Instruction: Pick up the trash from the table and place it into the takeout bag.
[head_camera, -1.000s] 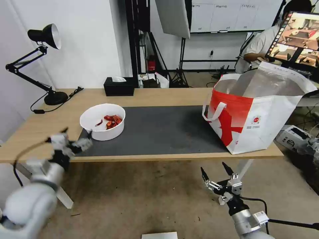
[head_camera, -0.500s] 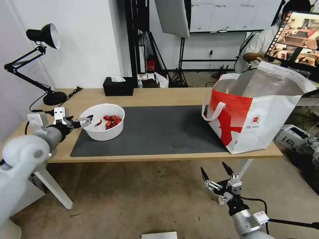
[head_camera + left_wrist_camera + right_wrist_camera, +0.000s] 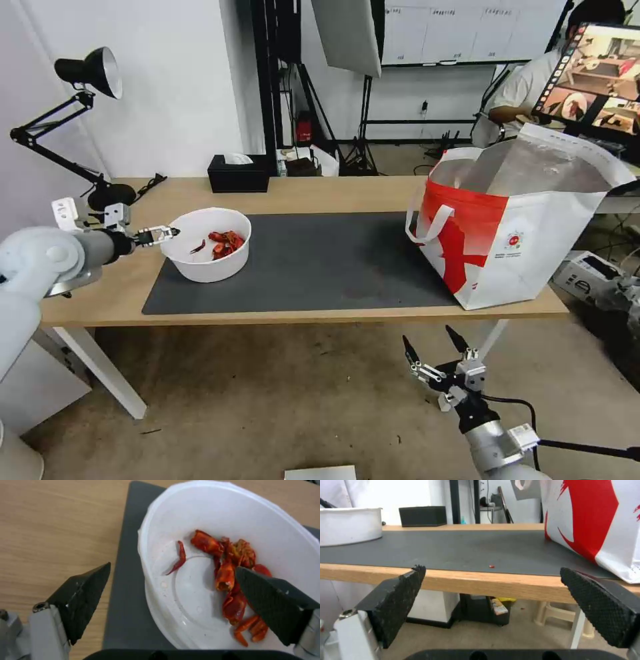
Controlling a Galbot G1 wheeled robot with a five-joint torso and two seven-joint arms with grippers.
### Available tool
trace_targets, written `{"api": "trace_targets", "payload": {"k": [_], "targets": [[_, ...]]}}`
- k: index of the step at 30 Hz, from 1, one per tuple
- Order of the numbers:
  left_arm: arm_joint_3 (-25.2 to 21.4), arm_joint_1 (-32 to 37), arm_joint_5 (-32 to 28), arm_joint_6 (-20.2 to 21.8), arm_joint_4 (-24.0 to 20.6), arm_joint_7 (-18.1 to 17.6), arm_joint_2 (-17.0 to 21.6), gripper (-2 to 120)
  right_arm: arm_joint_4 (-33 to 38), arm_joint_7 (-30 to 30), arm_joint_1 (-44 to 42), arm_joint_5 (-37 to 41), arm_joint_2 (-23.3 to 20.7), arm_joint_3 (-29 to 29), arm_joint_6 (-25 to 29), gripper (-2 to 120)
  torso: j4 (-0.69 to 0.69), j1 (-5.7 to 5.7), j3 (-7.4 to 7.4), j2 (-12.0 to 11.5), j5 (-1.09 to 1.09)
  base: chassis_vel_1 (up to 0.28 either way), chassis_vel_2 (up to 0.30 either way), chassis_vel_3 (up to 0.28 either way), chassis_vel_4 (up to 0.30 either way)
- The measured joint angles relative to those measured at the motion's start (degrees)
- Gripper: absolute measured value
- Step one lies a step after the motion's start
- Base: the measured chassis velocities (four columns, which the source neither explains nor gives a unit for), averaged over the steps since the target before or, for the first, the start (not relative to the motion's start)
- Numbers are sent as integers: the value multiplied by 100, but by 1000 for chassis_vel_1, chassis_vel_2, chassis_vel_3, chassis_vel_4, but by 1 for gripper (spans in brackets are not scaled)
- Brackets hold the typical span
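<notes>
Glossy plastic bowl [image 3: 233, 517] (smooth), matt mat [image 3: 320, 260], wood table [image 3: 333, 190]

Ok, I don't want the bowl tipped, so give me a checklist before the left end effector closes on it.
1. Left end effector open: ok, fingers spread.
2. Rim straddled: ok, in the left wrist view one finger is outside the white bowl, the other over the red scraps.
3. Bowl upright on the grey mat: ok.
4. Takeout bag open on top: ok.
5. Right end effector out of the way: ok, open below the table edge.
6. Grip depth on the rim: cannot tell.
</notes>
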Motion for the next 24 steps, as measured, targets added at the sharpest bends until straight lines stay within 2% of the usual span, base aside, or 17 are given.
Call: {"api": "trace_targets", "payload": {"k": [8,17,22,24], "targets": [[544,-433,125,-25,351,-30,-228,100,0,0,0,0,0,0,0,100,0,0,0,0,0,0,0,0,0],[841,-774,103,-37,626,-61,-335,100,0,0,0,0,0,0,0,100,0,0,0,0,0,0,0,0,0],[952,-845,97,-39,734,-180,-357,88,0,0,0,0,0,0,0,100,0,0,0,0,0,0,0,0,0],[1000,-886,74,-42,794,-242,-366,76,0,0,0,0,0,0,0,100,0,0,0,0,0,0,0,0,0]]}}
